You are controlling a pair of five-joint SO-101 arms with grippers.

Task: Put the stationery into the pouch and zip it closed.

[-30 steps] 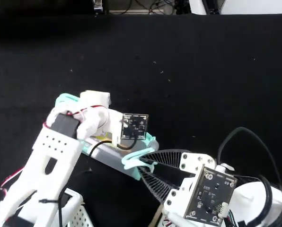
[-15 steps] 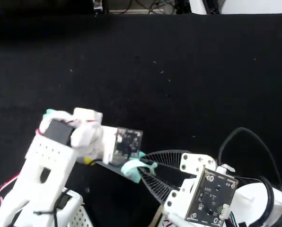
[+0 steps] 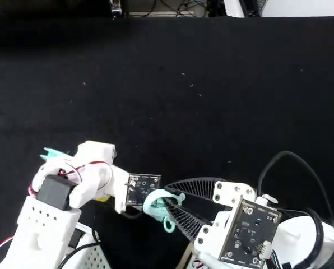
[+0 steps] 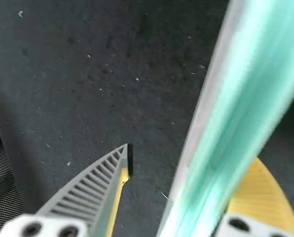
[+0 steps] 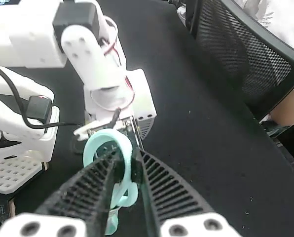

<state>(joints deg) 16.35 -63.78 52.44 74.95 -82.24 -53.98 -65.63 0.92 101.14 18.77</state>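
A teal-edged pouch sits at the near edge of the black table (image 3: 212,84), between the two arms. Its teal strap loop is pinched in the right gripper (image 3: 166,199). In the right wrist view, that gripper (image 5: 128,160) has its black ribbed fingers (image 5: 162,187) closed tight on the strap (image 5: 100,143). One pale teal loop stands up above the fingertips and a second curls below them. The loops are a soft, bent strap.

The left arm lies low just beside the strap, with its wrist board (image 3: 143,189) almost touching the upper loop. A small teal tip (image 3: 50,152) pokes out on the arm's far side.

In the left wrist view, the left gripper (image 4: 186,173) has its jaws apart. A grey ribbed finger (image 4: 100,182) is on one side and a yellow pad (image 4: 255,187) on the other. A blurred teal strip (image 4: 221,113) runs along the pad, with bare table showing between the strip and the grey finger. The strip looks to be part of the pouch.
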